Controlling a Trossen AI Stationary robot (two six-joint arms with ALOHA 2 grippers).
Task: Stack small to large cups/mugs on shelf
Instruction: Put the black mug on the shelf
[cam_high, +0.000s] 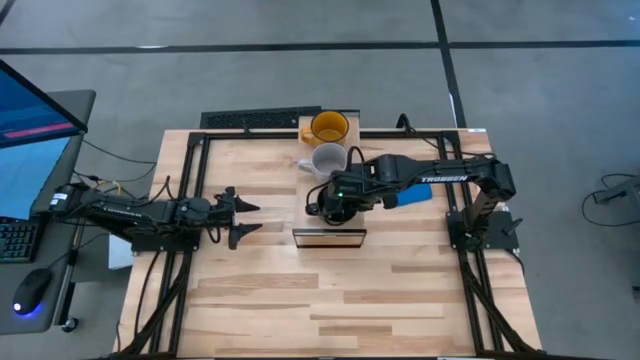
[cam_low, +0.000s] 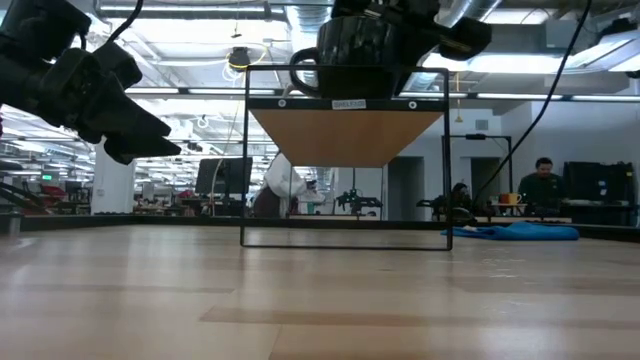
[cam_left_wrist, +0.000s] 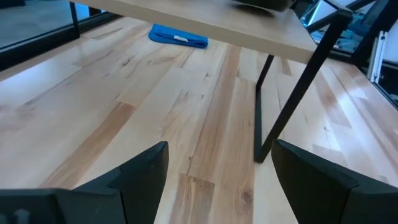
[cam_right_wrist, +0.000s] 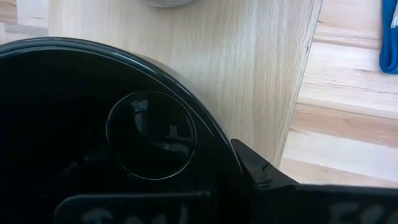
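Floor (cam_high: 300, 25): grey concrete is showing around the surface, with dark lines crossing it.
Ceiling lights (cam_low: 200, 45): long strips are glowing over an open hall.
Side desk (cam_high: 35, 235): a monitor (cam_high: 25, 150), keyboard (cam_high: 15, 240) and mouse (cam_high: 30, 292) are sitting there.
Far benches: a person (cam_low: 542, 180) is sitting among equipment.

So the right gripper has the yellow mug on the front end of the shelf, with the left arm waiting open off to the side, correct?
Not quite: the mug at the right gripper is the black mug, as the low view shows. The yellow mug sits at the shelf's far end in the high view, behind the grey mug. The rest holds: the left gripper waits open to the side.
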